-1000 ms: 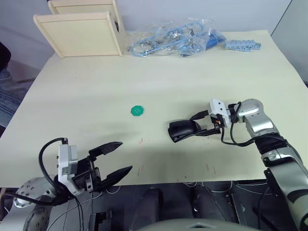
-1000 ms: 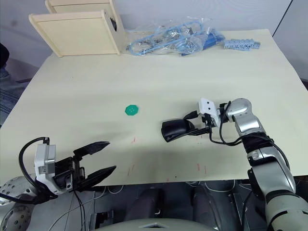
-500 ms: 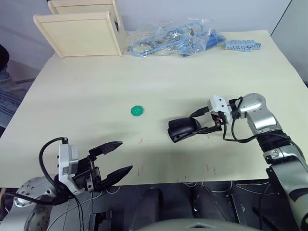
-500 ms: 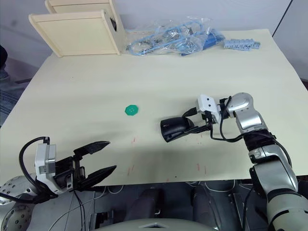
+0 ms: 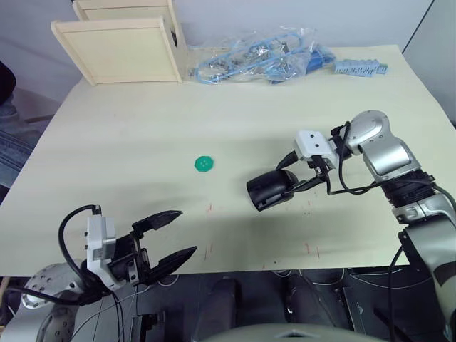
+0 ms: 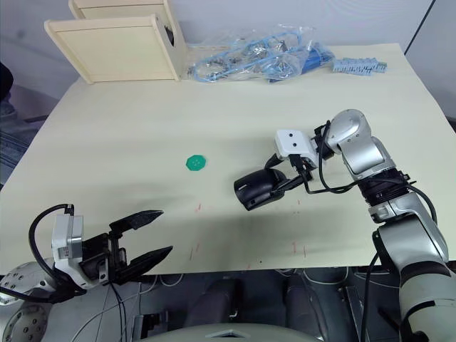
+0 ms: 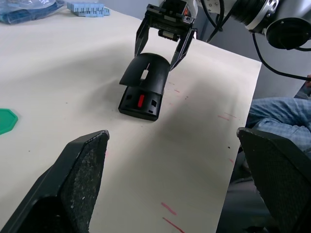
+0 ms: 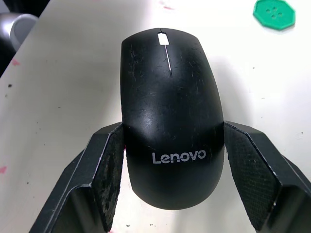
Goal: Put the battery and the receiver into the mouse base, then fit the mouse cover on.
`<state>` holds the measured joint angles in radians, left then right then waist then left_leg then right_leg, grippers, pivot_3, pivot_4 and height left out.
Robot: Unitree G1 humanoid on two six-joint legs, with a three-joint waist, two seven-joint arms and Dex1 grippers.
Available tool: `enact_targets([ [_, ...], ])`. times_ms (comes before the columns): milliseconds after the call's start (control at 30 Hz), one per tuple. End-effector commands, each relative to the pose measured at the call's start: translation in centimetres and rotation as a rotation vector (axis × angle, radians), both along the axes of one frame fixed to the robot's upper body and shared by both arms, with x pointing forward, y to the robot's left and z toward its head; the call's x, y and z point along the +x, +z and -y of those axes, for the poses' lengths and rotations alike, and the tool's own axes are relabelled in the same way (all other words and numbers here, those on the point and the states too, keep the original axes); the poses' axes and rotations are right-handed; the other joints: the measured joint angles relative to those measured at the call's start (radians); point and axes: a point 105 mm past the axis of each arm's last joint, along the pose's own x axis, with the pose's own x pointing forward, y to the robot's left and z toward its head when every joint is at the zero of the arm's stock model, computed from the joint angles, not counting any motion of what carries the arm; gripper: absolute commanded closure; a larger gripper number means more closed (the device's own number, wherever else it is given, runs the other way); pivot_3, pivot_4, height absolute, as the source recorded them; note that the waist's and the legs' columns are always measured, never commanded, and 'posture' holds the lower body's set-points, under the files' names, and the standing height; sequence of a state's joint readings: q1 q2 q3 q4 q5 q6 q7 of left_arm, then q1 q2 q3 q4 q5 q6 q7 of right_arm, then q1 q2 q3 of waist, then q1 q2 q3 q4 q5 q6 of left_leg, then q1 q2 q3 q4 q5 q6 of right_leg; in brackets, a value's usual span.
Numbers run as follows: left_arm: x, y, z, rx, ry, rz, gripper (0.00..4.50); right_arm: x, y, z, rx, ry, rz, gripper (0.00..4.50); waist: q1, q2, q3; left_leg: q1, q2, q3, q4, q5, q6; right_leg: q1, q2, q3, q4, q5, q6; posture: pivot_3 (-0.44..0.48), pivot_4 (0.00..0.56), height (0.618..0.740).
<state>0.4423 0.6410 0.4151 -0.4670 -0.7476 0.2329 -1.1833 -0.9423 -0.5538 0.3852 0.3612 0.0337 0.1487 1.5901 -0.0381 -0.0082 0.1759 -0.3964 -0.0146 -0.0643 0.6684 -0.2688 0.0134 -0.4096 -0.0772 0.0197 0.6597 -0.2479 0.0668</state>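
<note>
The mouse cover (image 8: 170, 111), glossy black with a Lenovo mark, lies on top of the mouse base (image 7: 141, 100). The cover's front edge stands up off the base, and a red part shows in the gap. My right gripper (image 5: 291, 178) is shut on the cover's rear sides at mid-table, right of centre, with the fingers (image 8: 109, 170) pressed against it. The mouse sits tilted, rear end up. My left gripper (image 5: 167, 239) hangs open with nothing in it at the table's near left edge. The battery and the receiver are out of view.
A green round disc (image 5: 204, 164) lies left of the mouse. At the back stand a wooden box (image 5: 121, 43), a clear bag of blue parts (image 5: 260, 60) and a blue-grey strip (image 5: 360, 68). A person's jeans (image 7: 277, 109) show past the table's edge.
My right arm has risen and swung left, and the gripper has tipped the mouse's rear end up. The left gripper has not moved.
</note>
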Motion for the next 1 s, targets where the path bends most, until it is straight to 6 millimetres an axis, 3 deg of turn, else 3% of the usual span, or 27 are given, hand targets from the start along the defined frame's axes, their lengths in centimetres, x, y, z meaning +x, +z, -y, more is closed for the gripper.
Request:
enact_targets([
  [33, -0.3, 0.3, 0.2, 0.000, -0.010, 0.023, 0.00, 0.1, 1.1, -0.2, -0.021, 0.022, 0.044, 1.38, 0.000, 0.000, 0.000, 0.000, 0.000, 0.000, 0.000, 0.000, 0.000, 0.000, 0.000, 0.000, 0.000, 0.000, 0.000, 0.000, 0.150, 0.740],
  [1000, -0.7, 0.0, 0.3, -0.005, -0.005, 0.012, 0.00, 1.0, -0.7, -0.5, -0.077, 0.018, 0.032, 1.38, -0.001, 0.000, 0.000, 0.000, 0.000, 0.000, 0.000, 0.000, 0.000, -0.001, 0.000, 0.000, 0.000, 0.000, 0.000, 0.000, 0.150, 0.740],
])
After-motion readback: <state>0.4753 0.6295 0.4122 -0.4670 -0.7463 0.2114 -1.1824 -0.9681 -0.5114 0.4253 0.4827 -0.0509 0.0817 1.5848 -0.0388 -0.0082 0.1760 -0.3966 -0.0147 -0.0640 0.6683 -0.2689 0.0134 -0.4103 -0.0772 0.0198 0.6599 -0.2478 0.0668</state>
